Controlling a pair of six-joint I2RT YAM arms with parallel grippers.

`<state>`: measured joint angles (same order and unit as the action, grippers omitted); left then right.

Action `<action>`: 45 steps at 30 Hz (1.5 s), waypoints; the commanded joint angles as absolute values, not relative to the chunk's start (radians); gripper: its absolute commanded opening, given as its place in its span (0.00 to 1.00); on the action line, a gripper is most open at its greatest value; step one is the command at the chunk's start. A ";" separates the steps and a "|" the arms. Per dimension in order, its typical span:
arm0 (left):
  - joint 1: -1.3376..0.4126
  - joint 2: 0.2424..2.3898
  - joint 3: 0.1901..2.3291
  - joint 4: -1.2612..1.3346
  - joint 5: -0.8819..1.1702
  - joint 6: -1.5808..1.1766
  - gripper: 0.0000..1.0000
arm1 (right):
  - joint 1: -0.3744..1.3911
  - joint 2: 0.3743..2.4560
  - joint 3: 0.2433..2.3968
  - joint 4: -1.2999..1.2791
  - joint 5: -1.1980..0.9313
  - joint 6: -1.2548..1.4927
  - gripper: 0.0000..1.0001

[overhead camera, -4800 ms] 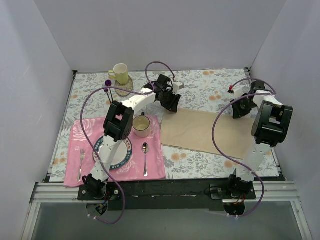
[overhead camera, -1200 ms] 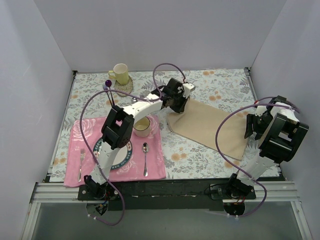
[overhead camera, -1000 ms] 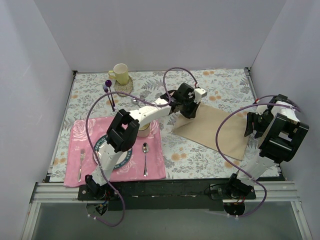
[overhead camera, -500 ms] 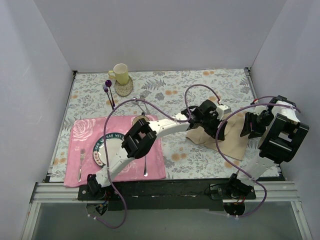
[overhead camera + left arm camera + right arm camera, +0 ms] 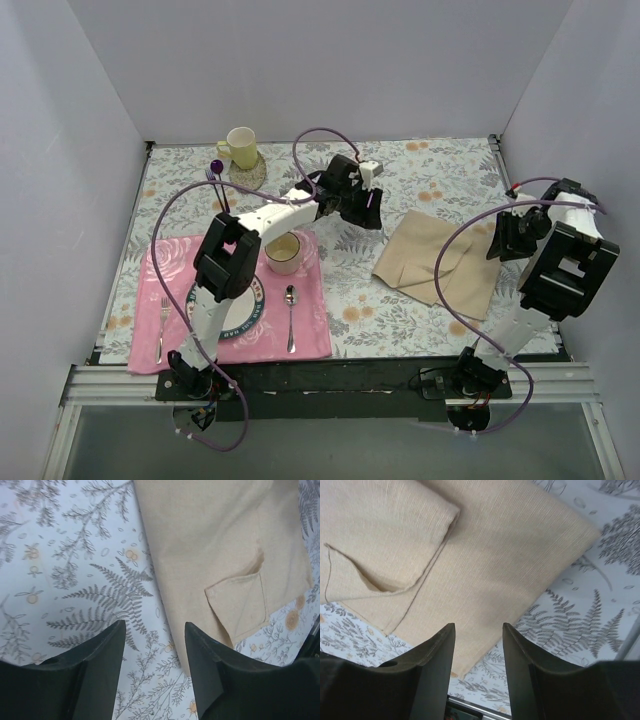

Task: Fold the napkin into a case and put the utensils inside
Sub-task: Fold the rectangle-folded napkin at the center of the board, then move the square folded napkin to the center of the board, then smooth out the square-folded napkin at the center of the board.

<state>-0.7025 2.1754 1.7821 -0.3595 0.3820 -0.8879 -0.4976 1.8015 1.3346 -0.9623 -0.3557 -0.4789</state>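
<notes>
Limp, light napkin [image 5: 440, 262] loosely folded at right; pinch a corner hem. Both left gripper [image 5: 152, 630] and right gripper [image 5: 478, 630] spread, empty.

Top cam: high, rear, whole table [image 5: 450, 165]. Wrist cams: close, facing down, share napkin [image 5: 210, 540].

Grey floral tablecloth [image 5: 430, 165] spread flat, carrying directly: pink floral placemat [image 5: 315, 320] near left; beige napkin [image 5: 465, 270] at right, partly folded, one corner turned over; purple-handled fork [image 5: 219, 192] far left, just beside a round coaster [image 5: 250, 181] under a yellow mug [image 5: 240, 145].
</notes>
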 commanded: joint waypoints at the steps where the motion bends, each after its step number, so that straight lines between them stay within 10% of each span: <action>1: -0.758 2.209 1.805 -0.454 0.445 -0.868 0.49 | -0.486 1.856 1.437 -0.908 -0.387 -0.486 0.50; 10: -0.784 2.295 1.835 -0.422 0.554 -0.937 0.43 | -0.460 1.942 1.560 -0.890 -0.371 -0.495 0.51; 15: -0.778 2.312 1.842 -0.457 0.494 -0.914 0.00 | -0.454 1.904 1.571 -0.893 -0.380 -0.524 0.60; 25: -0.589 2.422 2.142 -0.799 0.411 -0.320 0.00 | -0.449 1.711 1.434 -0.816 -0.439 -0.660 0.78; 32: -0.509 2.377 2.248 -0.677 0.566 -0.354 0.82 | -0.399 1.735 1.459 -0.877 -0.592 -0.765 0.96; 37: -0.526 2.192 1.950 -0.473 0.721 -0.305 0.81 | -0.309 1.883 1.578 -0.948 -0.519 -0.677 0.74; 45: -0.627 2.286 2.043 -0.614 0.605 -0.308 0.68 | -0.239 1.934 1.523 -0.876 -0.445 -0.574 0.65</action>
